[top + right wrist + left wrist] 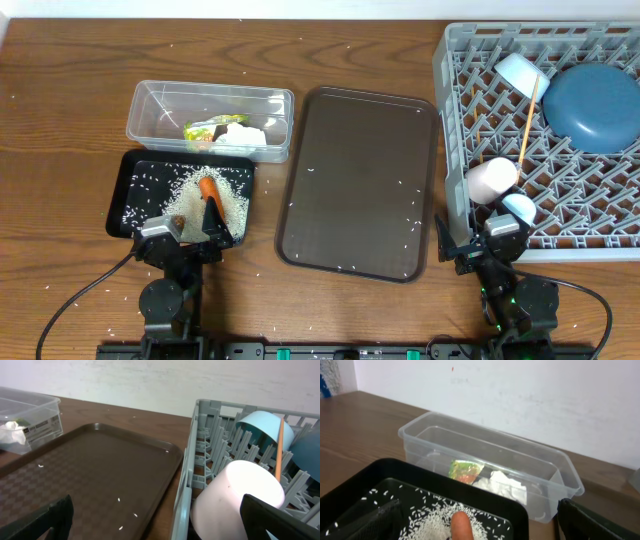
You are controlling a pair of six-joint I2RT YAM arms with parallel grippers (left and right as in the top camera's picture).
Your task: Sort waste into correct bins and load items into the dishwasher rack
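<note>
Just ahead of the left gripper (195,225), the orange carrot (208,187) is lying on the rice (228,195) in the black tray (135,195), its long axis running roughly toward the wrist. I'm seeing those jaws spread wide and holding nothing. The right gripper (482,245), also gaping and empty, is sitting well apart by the dishwasher rack (455,130).

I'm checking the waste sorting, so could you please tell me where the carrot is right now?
In the overhead view the carrot lies on the rice in the black tray, on the left, just on the robot's side of the clear tub.
</note>
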